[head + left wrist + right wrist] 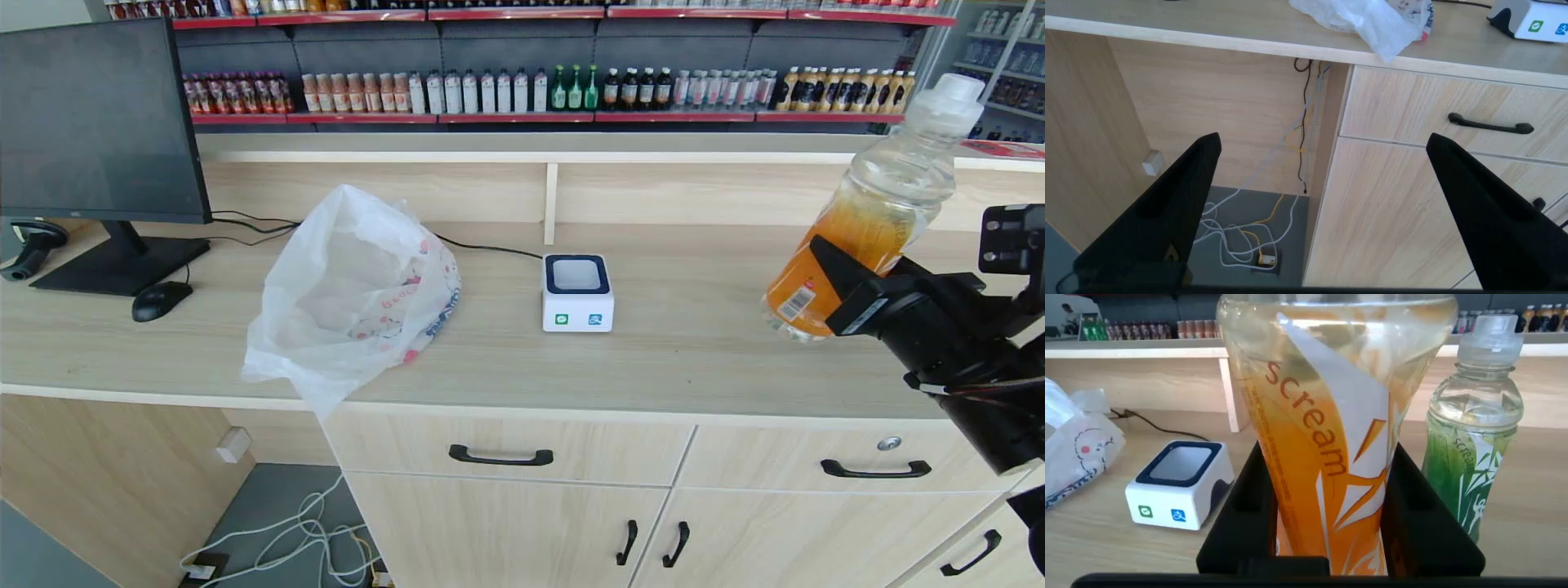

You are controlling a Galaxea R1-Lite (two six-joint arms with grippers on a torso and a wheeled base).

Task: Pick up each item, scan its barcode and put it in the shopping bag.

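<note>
My right gripper is shut on an orange drink bottle with a white cap, held tilted above the right part of the counter, barcode facing down-left. From the right wrist, the same bottle sits between the black fingers. A white scanner box with a dark-rimmed window stands mid-counter, left of the bottle. The white plastic shopping bag lies open further left. A green drink bottle stands on the counter beyond the orange one. My left gripper is open in front of the counter, holding nothing.
A monitor on its stand, a mouse and a handheld scanner sit at the counter's left end. A cable runs behind the bag to the scanner box. Drawers and cabinet doors lie below the counter. Shelves of bottles line the back wall.
</note>
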